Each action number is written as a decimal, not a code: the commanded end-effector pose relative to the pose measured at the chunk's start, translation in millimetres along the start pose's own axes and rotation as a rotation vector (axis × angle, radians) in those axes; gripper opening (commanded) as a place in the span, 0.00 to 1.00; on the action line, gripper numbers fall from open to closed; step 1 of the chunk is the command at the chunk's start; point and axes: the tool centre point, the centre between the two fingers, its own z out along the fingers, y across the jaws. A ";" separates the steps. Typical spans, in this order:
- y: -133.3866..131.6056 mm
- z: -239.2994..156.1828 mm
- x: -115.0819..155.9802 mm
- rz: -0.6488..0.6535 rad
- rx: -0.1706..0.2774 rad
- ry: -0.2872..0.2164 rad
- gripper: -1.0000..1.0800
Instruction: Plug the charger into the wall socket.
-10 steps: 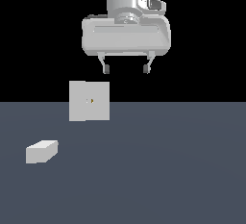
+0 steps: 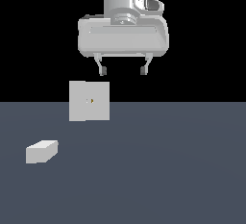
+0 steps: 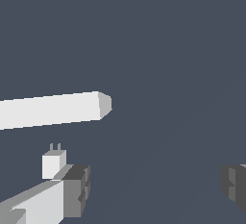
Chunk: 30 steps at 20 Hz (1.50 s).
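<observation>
The charger is a small off-white block lying on the dark grey floor at the exterior view's left. In the wrist view the charger shows two short prongs on one end. Behind it stands the wall socket, an upright off-white square plate with a tiny dark mark at its centre. The wrist view sees the socket edge-on as a long pale bar. My gripper hangs open high above the floor, up and to the exterior view's right of the socket, holding nothing. Its dark fingertips frame the gripper in the wrist view.
The dark grey floor stretches flat under the arm. Black background fills the exterior view above the floor line.
The gripper has shifted slightly toward the exterior view's left, still open. The charger and the socket have not moved.
</observation>
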 end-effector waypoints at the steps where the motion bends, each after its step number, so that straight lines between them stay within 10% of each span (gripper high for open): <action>1: -5.6 3.6 -3.3 -0.001 0.001 0.010 0.96; 30: -129.9 94.3 -63.5 -0.006 0.012 0.243 0.96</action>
